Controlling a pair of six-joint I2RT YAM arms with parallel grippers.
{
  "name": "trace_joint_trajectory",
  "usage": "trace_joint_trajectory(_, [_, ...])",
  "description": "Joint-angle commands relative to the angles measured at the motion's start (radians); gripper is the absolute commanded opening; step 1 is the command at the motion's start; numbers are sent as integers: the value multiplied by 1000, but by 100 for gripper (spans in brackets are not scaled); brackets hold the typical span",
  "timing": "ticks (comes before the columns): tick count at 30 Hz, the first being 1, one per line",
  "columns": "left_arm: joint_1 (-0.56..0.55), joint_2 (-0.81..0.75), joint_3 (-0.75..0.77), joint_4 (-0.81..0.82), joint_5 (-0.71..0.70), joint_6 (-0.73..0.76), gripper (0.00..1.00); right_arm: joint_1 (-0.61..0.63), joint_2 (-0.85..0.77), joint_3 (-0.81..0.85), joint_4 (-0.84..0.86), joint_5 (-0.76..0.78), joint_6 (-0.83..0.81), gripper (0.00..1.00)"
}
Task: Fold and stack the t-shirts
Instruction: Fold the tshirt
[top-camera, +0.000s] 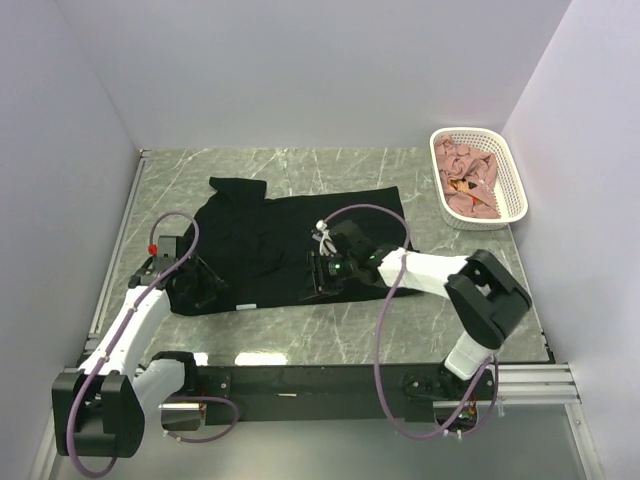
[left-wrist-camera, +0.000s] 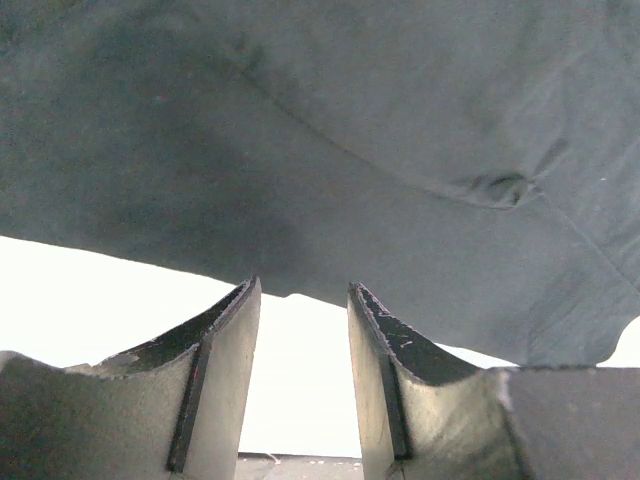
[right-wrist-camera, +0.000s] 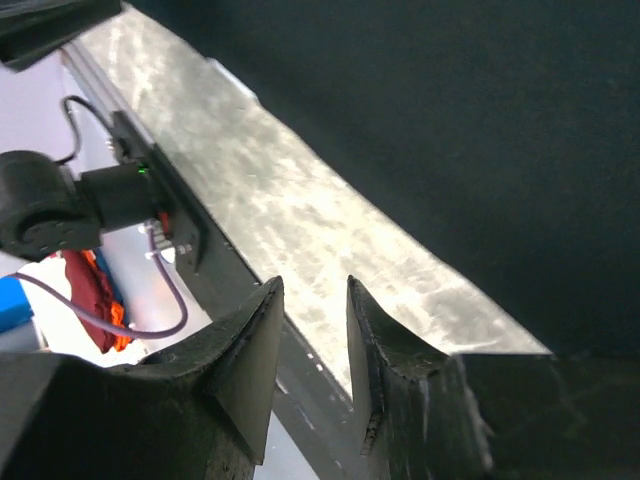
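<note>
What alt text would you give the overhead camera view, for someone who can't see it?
A large black t-shirt lies spread on a marbled grey-green table, with two robot arms reaching in: the left hand at the shirt's near-left corner, the right hand at its near edge. A white basket of pink cloth sits far right.

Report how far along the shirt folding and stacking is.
Done: nothing is stacked; the black t-shirt lies spread out on the table. In hand: the left gripper and right gripper sit open at its near edge, neither holding cloth. Left: folding the black one, then the pink cloth, bunched in the white basket.
</note>
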Motion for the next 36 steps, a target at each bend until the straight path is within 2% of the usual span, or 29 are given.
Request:
trace_joint_trajectory(1, [-5, -9, -7, 35, -3, -19, 46, 0, 57, 19, 77, -34, 26, 39])
trace_joint_trajectory(6, [-5, 31, 55, 43, -71, 21, 48, -6, 36, 47, -95, 92, -79, 39])
trace_joint_trajectory(10, [-5, 142, 183, 69, -146, 84, 54, -49, -23, 107, -241, 277, -184, 41])
trace_joint_trajectory(11, [-5, 202, 208, 83, -166, 108, 59, -60, -26, 122, -294, 308, -204, 41])
trace_joint_trajectory(14, [-5, 334, 326, 86, -215, 156, 62, -97, -6, 199, -407, 466, -274, 45])
trace_joint_trajectory(17, [-5, 446, 418, 92, -237, 196, 62, -144, 22, 260, -466, 543, -307, 45])
trace_joint_trajectory(22, [-5, 590, 495, 79, -240, 219, 62, -207, 49, 266, -509, 574, -300, 46])
trace_joint_trajectory(27, [-7, 618, 451, 78, -221, 208, 63, -207, 54, 193, -506, 574, -261, 47])
trace_joint_trajectory(36, [-5, 589, 277, 92, -240, 164, 63, -209, 27, 17, -448, 537, -185, 49])
